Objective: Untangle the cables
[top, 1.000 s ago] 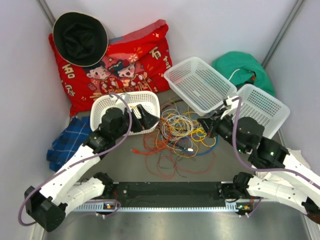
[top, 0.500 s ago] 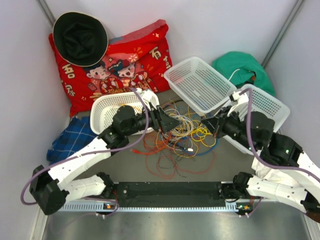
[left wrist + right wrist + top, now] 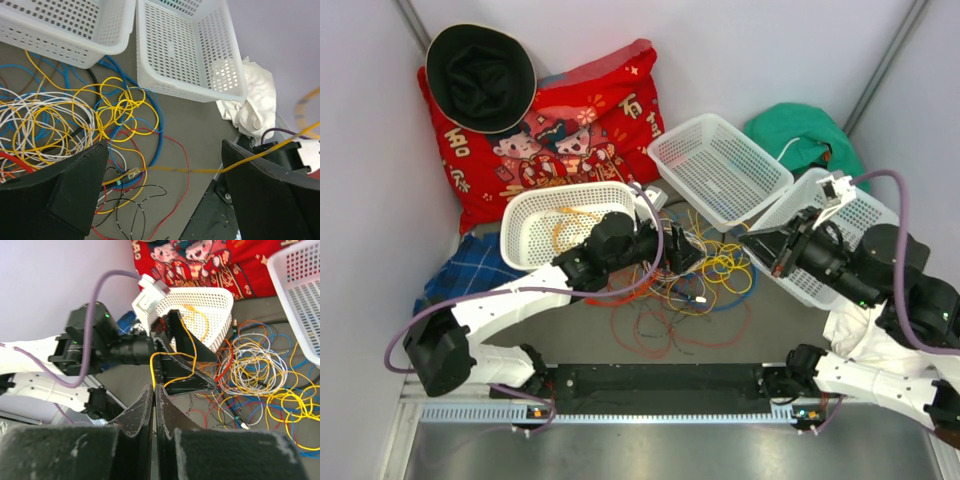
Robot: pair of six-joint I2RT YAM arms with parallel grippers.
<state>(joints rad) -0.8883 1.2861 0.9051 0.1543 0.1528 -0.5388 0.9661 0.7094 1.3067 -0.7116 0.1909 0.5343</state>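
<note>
- The cables (image 3: 692,268) lie in a tangled heap on the table (image 3: 770,335), just to the right of the oval basket (image 3: 512,225), which holds an orange loop
- The right gripper (image 3: 154,388) is clamped on a yellow-orange wire (image 3: 200,170), hanging slack above the heap
- The left gripper (image 3: 162,150) hovers over the heap, jaws spread wide, holding nothing
- Step in hand, by my judgement: drawing that one wire free
- Next, the left gripper likely closes on that same wire
</note>
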